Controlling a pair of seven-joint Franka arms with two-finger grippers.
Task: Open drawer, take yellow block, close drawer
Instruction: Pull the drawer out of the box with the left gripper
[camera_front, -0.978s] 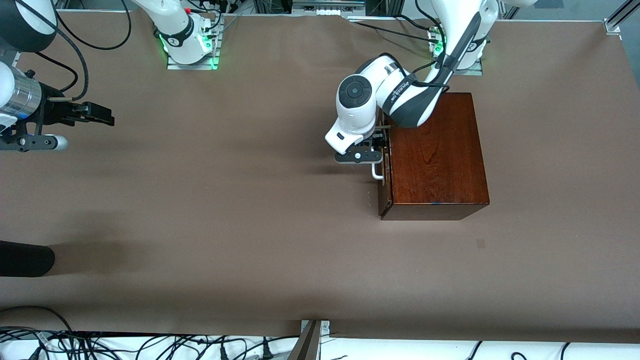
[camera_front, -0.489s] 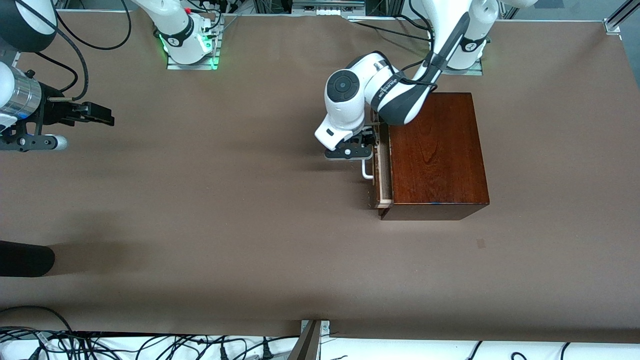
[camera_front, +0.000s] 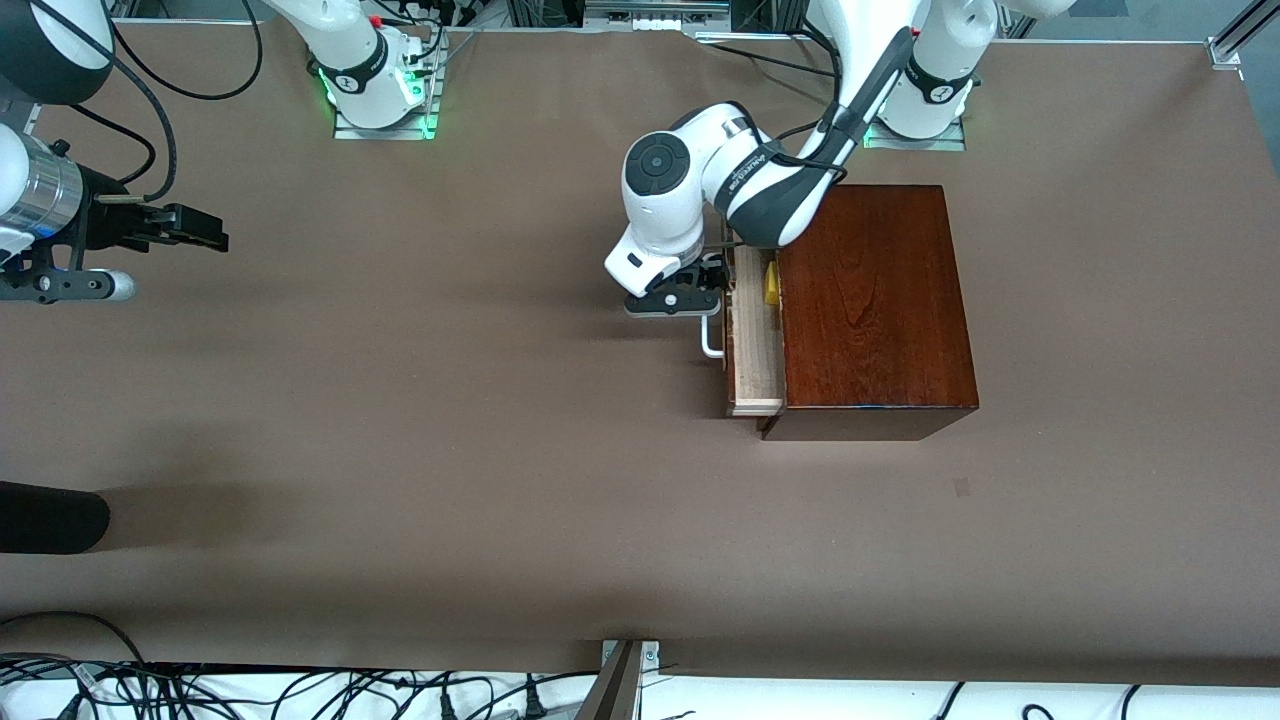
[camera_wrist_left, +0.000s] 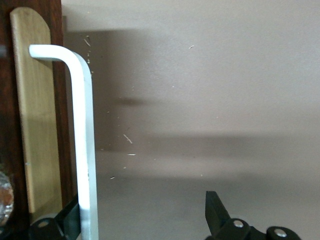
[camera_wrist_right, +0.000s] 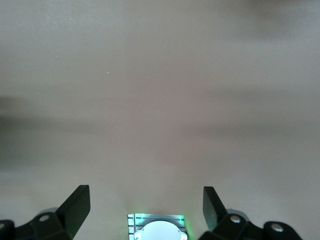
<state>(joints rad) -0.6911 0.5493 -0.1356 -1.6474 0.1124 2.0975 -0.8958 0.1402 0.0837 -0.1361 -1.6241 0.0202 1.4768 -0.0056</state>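
Brown table (camera_front: 450, 450) holds the box (camera_front: 870, 300); drawer (camera_front: 755, 350) partly out, yellow block (camera_front: 772, 287) inside, untaken; left gripper (camera_front: 712, 296) seemingly hooks the handle (camera_wrist_left: 85, 145), fingers spread; right gripper (camera_wrist_right: 145, 205) waits spread.

Both arms glossy white with dark grey joint bands, black cables along them. Left arm (camera_front: 745, 185): round dark cap, black gripper fingers (camera_wrist_left: 215, 210) with silver screws. Bases glow green.

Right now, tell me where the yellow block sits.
In the front view, the yellow block lies in the partly open drawer, at the end farther from the camera, against the mahogany box, beside the left tool at the handle.
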